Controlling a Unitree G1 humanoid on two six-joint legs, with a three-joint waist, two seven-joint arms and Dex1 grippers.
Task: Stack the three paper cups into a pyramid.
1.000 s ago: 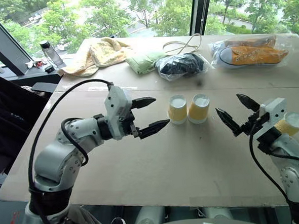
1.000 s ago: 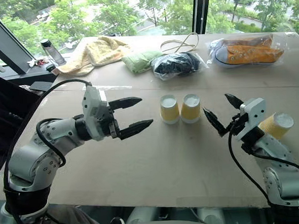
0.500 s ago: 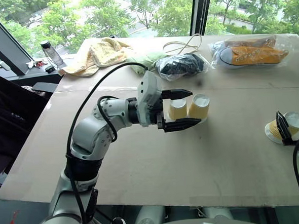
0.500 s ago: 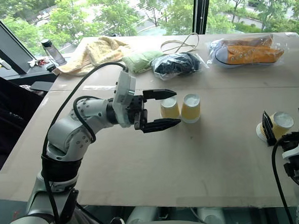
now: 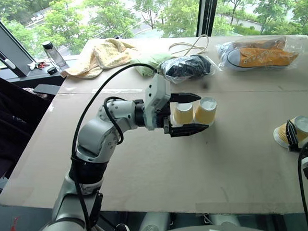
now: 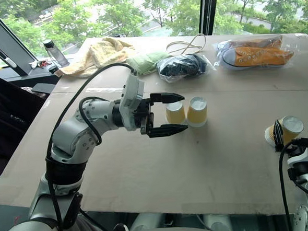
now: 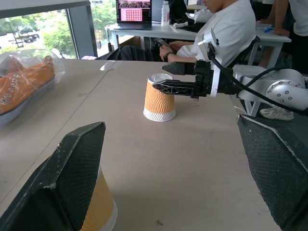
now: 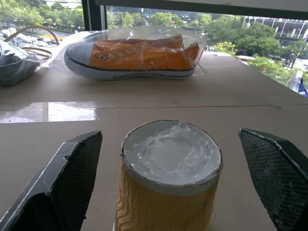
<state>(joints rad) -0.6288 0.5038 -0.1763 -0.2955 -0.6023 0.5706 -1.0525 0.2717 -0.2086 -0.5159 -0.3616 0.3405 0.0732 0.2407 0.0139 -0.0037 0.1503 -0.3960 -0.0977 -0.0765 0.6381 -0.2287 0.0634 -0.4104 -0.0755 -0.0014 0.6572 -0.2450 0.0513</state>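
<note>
Two paper cups [image 5: 183,113] [image 5: 205,111] stand upside down, side by side, at the middle of the table [image 5: 162,167]. My left gripper [image 5: 201,111] reaches in level from the left and is open, held above the pair. One of these cups [image 7: 101,204] peeks out beside a finger in the left wrist view. The third paper cup [image 6: 286,130] stands upside down near the table's right edge, between the open fingers of my right gripper [image 6: 296,133]. That cup [image 8: 168,178] sits midway between the fingers without touching them.
Along the far side lie an orange sneaker in a plastic bag [image 5: 257,54], a dark bagged bundle [image 5: 185,66], a green cloth [image 5: 148,63], a yellow towel [image 5: 100,55] and a cord [image 5: 191,45]. A bottle [image 5: 51,53] stands far left. A person [image 7: 226,33] sits beyond the right edge.
My left gripper has swung right until its fingers are above the two middle cups. My right gripper has pulled out to the right and now straddles the third cup.
</note>
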